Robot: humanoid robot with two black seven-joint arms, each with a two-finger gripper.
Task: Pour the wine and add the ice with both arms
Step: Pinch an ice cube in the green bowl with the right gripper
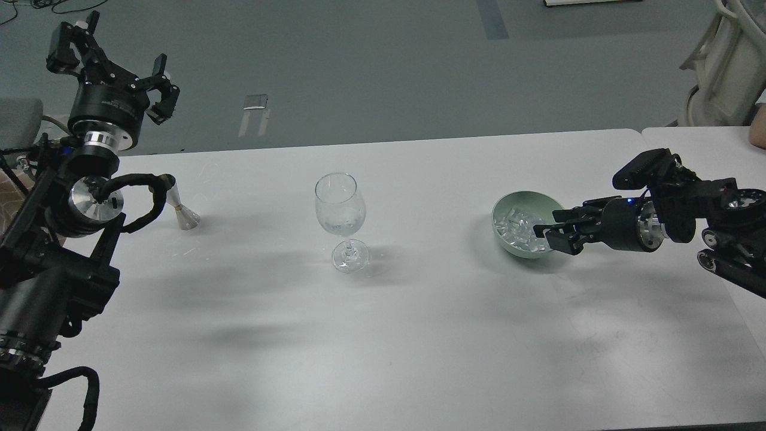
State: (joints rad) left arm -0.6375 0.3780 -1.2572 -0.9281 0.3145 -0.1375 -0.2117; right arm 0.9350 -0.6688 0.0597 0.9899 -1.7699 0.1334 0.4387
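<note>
A clear stemmed wine glass [340, 206] stands upright at the table's middle. A little colourless liquid, the wine [340, 228], seems to sit in the bottom of its bowl. A pale green bowl [502, 206] to the right holds a heap of clear ice chunks [519, 227]. My right gripper [546, 235] reaches in over the bowl's right rim, with its fingertips at the ice. Its dark fingers are apart. My left gripper [119, 57] is raised high at the far left, open and empty, well away from the glass.
A small silvery cone-shaped vessel [184, 214] stands upright on the white table [419, 335] next to my left arm's cable. A second table [694, 140] adjoins at the right. White equipment [727, 66] stands on the floor at the back right.
</note>
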